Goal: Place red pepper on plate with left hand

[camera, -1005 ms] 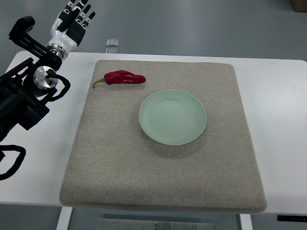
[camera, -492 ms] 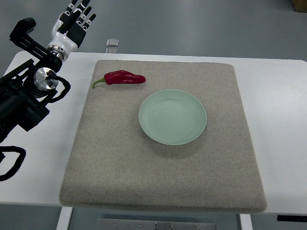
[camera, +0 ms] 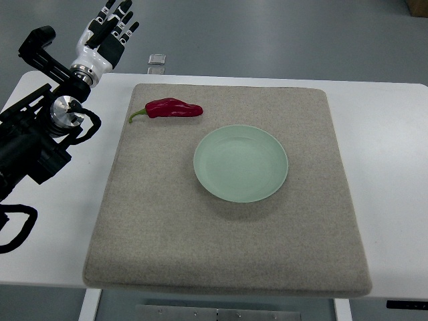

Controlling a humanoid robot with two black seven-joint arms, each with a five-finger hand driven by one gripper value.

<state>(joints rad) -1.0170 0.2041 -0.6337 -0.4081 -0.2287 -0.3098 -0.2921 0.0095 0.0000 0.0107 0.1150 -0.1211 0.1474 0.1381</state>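
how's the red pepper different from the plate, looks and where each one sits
The red pepper is dark red, long and narrow with a green stem; the plate is pale green, round and much wider. The pepper lies near the mat's far left corner, the plate near its middle. Both rest on the mat, apart, untouched.

red pepper (camera: pixel 173 108): one — lying on mat
plate (camera: pixel 241 162): one
mat (camera: pixel 227 247): one
table (camera: pixel 381 147): one
left hand (camera: pixel 107 33): one — showing

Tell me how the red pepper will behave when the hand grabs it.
The red pepper looks glossy, so probably slippery. Its tapered, rounded body lying flat on the mat may roll or pivot if nudged. It likely weighs little, and the thin stem seems fragile.
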